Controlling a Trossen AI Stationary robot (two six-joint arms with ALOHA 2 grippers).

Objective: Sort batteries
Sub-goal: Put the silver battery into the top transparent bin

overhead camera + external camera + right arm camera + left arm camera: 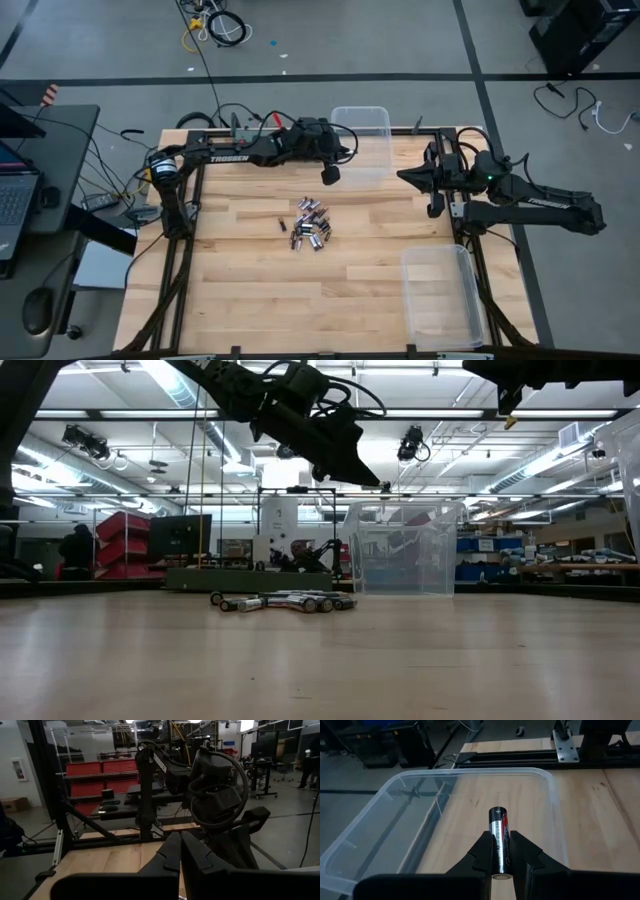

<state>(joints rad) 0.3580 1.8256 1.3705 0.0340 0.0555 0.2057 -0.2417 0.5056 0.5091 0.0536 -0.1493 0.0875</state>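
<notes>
We start with the wooden table (250,290) and its two clear bins: a far bin (362,122) at the back edge and a near bin (440,295) at the front right. Our left gripper (329,175) hangs with its fingertips over the far bin, its fingers clamped on a single battery (499,842). The left wrist view shows that cell lying lengthwise between the fingers, its long axis in line with them and its plus end pointing ahead, out past the fingertips. The far bin sits below those fingertips, with its near rim behind the cell's tip. So we judge the coming move to be a release into the bin.

The remaining batteries (311,225) lie in a loose cluster on the table, in front of and below our left fingers, well apart from both bins.

Our right gripper (180,851) waits folded back at the table's right edge with its fingers pressed together on nothing, far from the cluster. The left arm is plainly nearer both the pile and the far bin.
</notes>
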